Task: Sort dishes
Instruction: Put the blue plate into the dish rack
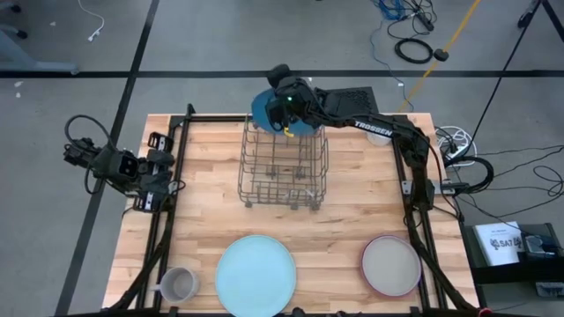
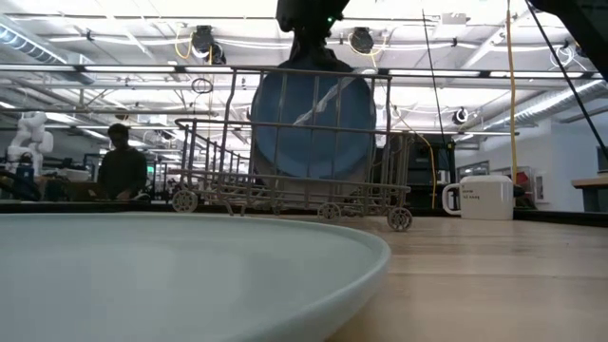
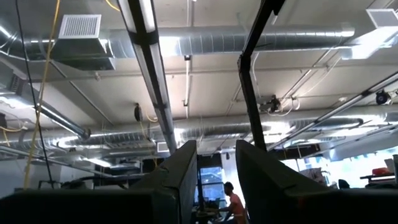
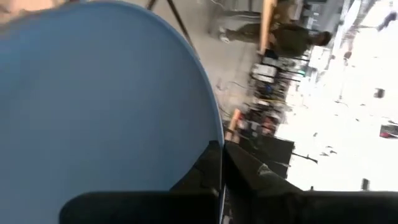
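The right gripper [image 1: 286, 104] clamps a dark blue plate [image 2: 313, 123] upright over the wire rack's [image 1: 284, 167] far edge; the light blue plate [image 1: 256, 275] and pink-rimmed plate [image 1: 391, 266] wait near the table's front edge.

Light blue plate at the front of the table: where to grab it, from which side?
Take the light blue plate by its rim, coming in low from the side. It lies flat on the table, so only the slightly raised edge gives the fingers a hold; its left edge is nearest the idle left gripper.
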